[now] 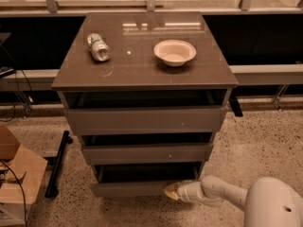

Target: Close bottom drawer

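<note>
Down low at the foot of the cabinet, the gripper (171, 191) was right at the front panel of the bottom drawer (128, 188), toward that panel's right end. The jaws were drawn together into one tapered, yellowish tip, and there was nothing between them! The tip pointed left and looked to be resting against the panel face, though actual contact was hard to confirm.

The arm (222, 194) came in from the lower right corner. A big white rounded shell (277, 206) sat at the bottom edge, and from it the pale forearm ran leftward, low over the speckled floor (265, 145) and close to level. There was a slight kink at the wrist just behind the gripper.

The bottom drawer itself was the lowest of the three, and it stood out only a little from the cabinet. A dark band of its tray showed above the flat panel. Above it, the middle drawer (147, 153) was also ajar, and so was the top drawer (144, 120), the widest one, with dark gaps over both fronts.

Up on the bench (142, 72), a pale bowl (174, 52) sat upright right of centre. A can (98, 47) lay on its side toward the left, well apart from the bowl. Off to the left on the floor there was a cardboard box (19, 169), with a black bar (57, 163) between it and the cabinet.
</note>
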Robot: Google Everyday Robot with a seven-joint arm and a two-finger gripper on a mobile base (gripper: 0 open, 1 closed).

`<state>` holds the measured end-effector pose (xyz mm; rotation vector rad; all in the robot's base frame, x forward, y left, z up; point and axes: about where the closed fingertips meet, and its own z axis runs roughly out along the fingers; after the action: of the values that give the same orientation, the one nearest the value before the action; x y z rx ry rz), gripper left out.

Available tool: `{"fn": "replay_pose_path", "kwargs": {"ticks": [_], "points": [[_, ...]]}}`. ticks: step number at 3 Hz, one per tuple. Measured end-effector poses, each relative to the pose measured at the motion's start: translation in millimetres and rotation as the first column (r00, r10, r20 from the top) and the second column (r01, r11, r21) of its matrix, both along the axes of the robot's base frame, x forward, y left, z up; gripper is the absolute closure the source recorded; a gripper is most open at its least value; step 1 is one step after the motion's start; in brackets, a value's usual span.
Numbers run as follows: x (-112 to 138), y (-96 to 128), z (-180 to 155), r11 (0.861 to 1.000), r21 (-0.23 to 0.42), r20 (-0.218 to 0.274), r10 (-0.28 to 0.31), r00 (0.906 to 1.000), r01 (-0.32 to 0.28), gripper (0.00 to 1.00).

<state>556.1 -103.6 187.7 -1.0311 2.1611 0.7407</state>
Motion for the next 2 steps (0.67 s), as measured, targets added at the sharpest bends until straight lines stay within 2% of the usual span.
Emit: {"fn": "replay_pose_path", "kwargs": {"ticks": [1, 2], "points": [[0, 0, 0, 1.000, 0.000, 0.000, 0.000, 1.0000, 0.000, 0.81], [23, 3, -2, 1.000, -0.003, 0.030, 0.005, 0.9995, -0.005, 0.59]]}}
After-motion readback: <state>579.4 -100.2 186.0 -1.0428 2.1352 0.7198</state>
